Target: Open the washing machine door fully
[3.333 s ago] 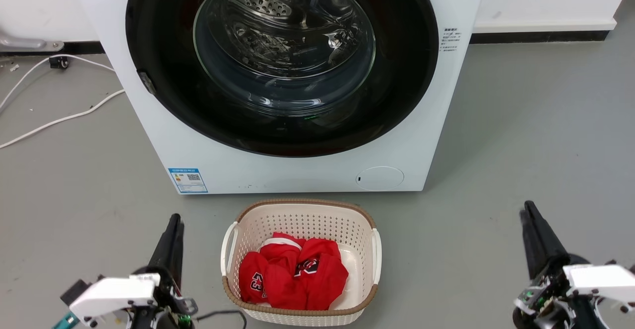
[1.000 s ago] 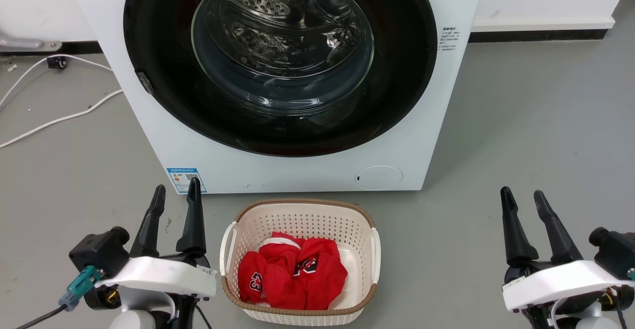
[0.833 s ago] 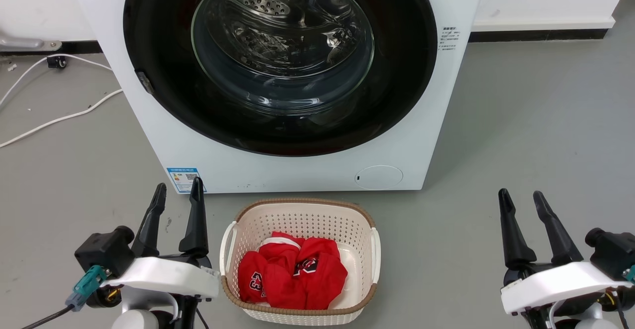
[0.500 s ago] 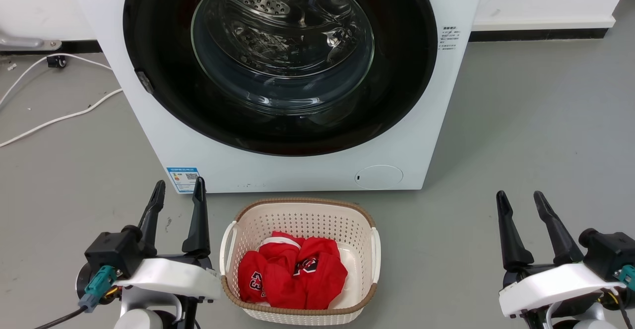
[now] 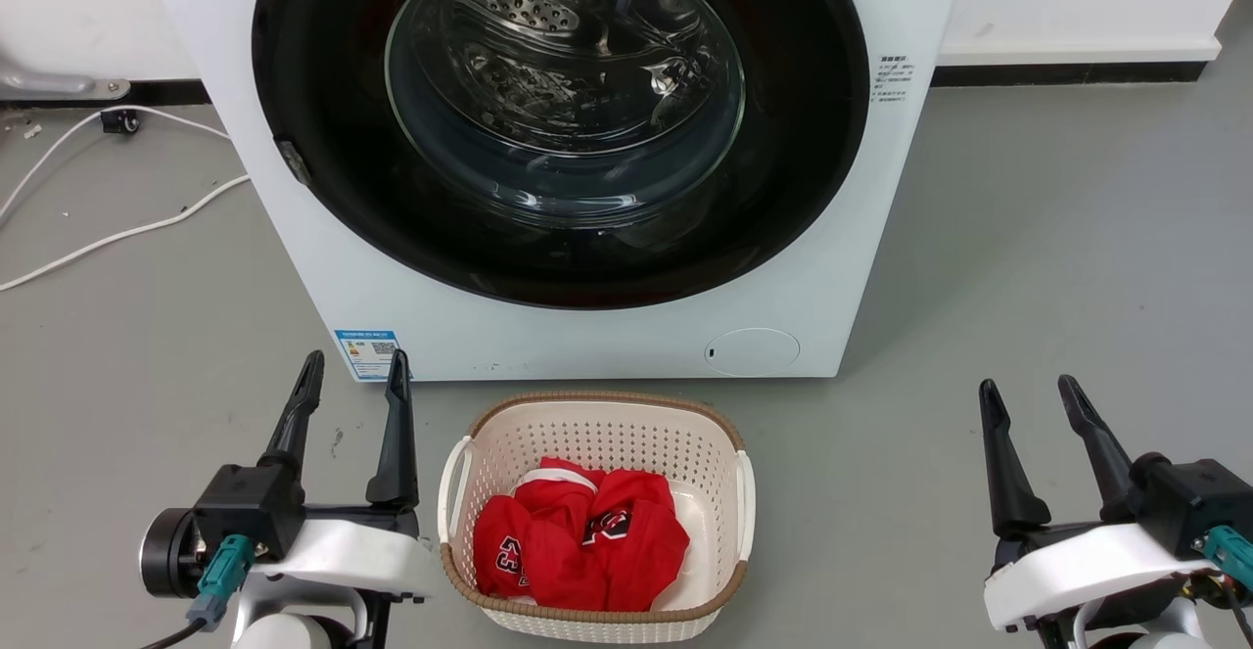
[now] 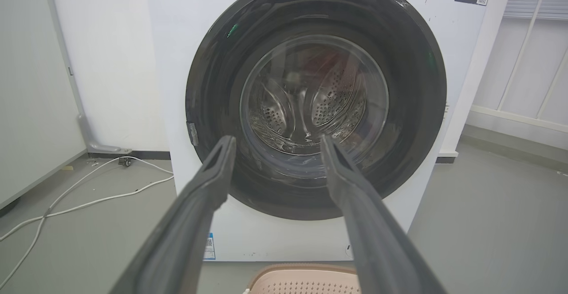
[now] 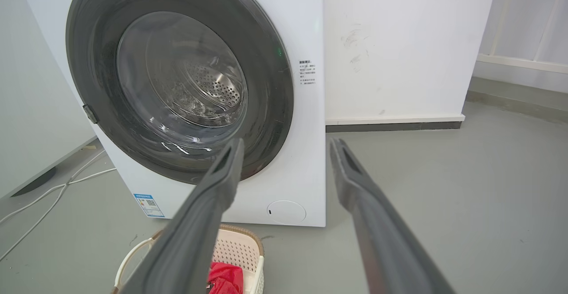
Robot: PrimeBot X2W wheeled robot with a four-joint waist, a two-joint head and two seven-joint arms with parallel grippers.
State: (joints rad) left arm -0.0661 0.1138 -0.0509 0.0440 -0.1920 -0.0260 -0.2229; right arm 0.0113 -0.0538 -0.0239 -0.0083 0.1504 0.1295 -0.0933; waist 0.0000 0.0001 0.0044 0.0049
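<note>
One big white washing machine (image 5: 587,346) sits dead ahead, and its round black door (image 5: 563,111) is shut flush against the front. A basket (image 5: 597,400) sits just below it. The left gripper (image 5: 354,360) and right gripper (image 5: 1027,385) flank the basket, both spread wide, gripping nothing, well short of the door. Red clothes (image 5: 582,541) lie in the basket.

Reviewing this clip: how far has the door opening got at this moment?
Done: nothing visible; the washing machine door sits shut against the washing machine. In hand: the left gripper and right gripper are open, low on either side of the basket, apart from the door. Left: reach the door's edge, pull it free, swing it fully open.
</note>
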